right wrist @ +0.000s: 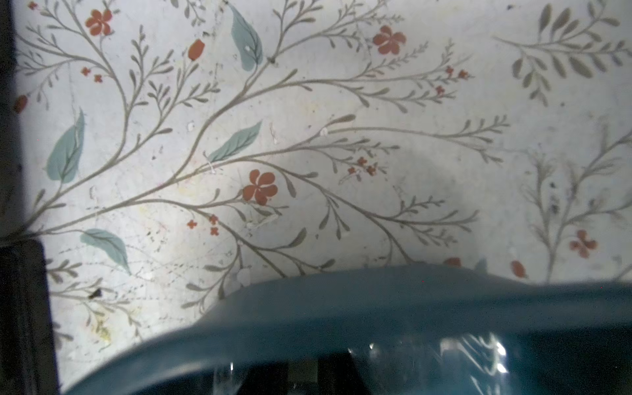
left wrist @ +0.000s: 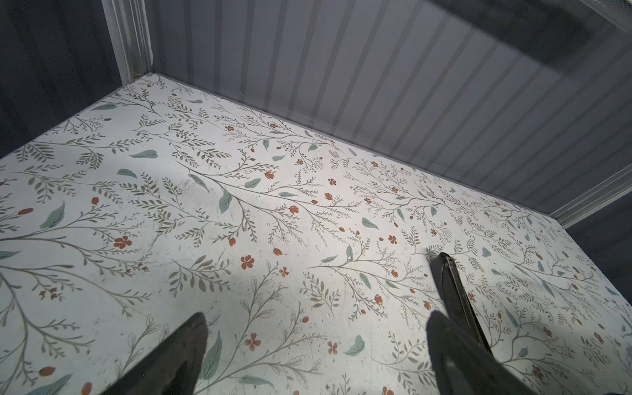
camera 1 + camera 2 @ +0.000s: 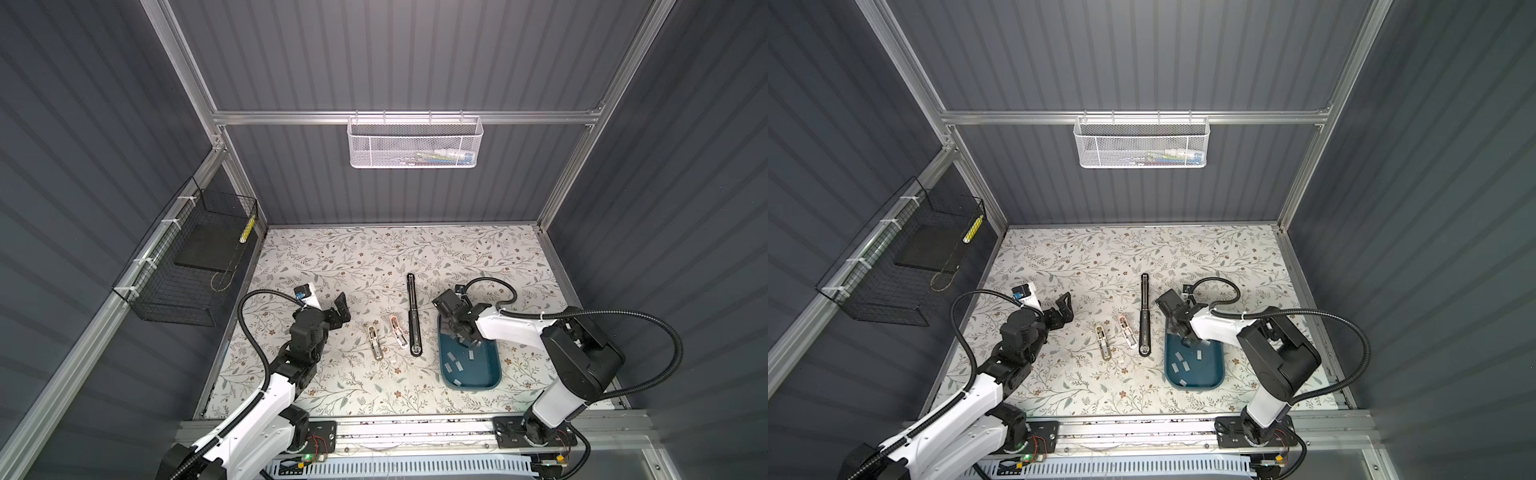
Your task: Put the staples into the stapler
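Staples: likely light, stiff, slick, brittle; pinch long edges. My right pincer clenched in tray, catch unclear; left pincer released.

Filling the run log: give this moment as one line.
left gripper: open, empty | right gripper: shut on staple strip in blue tray

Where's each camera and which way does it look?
Both top views: overhead, looking down at the flowery white table; left gripper and right gripper show.
Left wrist: on left arm, facing across table toward grey back wall; open jaws show.
Right wrist: on right arm, low over rim of dark teal plastic tray; gripper barely shows.
Shared: top views and left wrist show the long black stapler.
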`<state>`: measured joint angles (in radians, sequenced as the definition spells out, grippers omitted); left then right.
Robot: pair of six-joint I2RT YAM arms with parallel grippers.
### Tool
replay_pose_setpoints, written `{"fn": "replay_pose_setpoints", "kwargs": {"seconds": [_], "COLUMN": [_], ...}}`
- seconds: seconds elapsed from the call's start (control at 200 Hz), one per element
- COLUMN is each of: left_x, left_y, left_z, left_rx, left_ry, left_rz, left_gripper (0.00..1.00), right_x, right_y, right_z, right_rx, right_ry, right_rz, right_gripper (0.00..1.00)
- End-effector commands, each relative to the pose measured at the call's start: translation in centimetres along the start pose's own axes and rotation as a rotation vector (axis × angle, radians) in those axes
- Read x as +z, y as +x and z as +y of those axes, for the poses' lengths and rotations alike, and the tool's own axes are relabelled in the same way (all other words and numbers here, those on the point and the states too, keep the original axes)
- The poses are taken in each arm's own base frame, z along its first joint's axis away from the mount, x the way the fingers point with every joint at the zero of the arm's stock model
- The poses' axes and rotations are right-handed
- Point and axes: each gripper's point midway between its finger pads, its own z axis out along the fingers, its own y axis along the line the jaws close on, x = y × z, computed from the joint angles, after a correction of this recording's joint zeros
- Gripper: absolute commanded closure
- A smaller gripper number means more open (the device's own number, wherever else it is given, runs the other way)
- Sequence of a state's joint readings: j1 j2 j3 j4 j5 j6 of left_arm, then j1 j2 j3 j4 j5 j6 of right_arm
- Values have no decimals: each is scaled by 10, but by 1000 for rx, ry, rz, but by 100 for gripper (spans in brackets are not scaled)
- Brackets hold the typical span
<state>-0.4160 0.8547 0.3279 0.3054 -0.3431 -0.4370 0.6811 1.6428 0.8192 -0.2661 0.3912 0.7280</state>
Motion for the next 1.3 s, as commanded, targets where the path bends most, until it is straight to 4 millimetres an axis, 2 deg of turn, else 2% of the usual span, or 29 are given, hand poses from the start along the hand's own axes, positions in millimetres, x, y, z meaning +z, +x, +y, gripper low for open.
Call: {"fn": "replay_pose_setpoints", "kwargs": {"seconds": [0.0,0.24,0.6,0.68,0.71,0.976,1.106,1.296], "left_x": [-1,-1,-1,0,0,0,0,0], "left_y": [-14,-14,-13,-13,-13,-13,-12,-13], "left_z": [-2,-2,-2,-2,-3,-3,-3,-3], "left_rx": [4,2,1,2,2,0,-1,-1], "left_ry": [-7,-5,-5,-5,-3,-3,-3,-5], "left_rz": [-27,-26,-23,-22,-21,-21,-19,-20], "left_gripper": [0,0,0,0,0,0,0,0], "right_x": [-13,-42,-84,-89,-97,-119,-134,-155], "right_y": [1,-6,-14,-13,-17,-19,-20,-18], "right_z": [-16,-21,-19,-20,-19,-17,-7,25], "right_rx": [-13,-19,-36,-37,-25,-24,-29,-82], "right_ry": [23,-48,-158,-168,-190,-235,-260,-307], "right_rz": [-23,-107,-258,-274,-297,-347,-367,-392], "right_gripper": [86,88,88,88,89,90,90,90]}}
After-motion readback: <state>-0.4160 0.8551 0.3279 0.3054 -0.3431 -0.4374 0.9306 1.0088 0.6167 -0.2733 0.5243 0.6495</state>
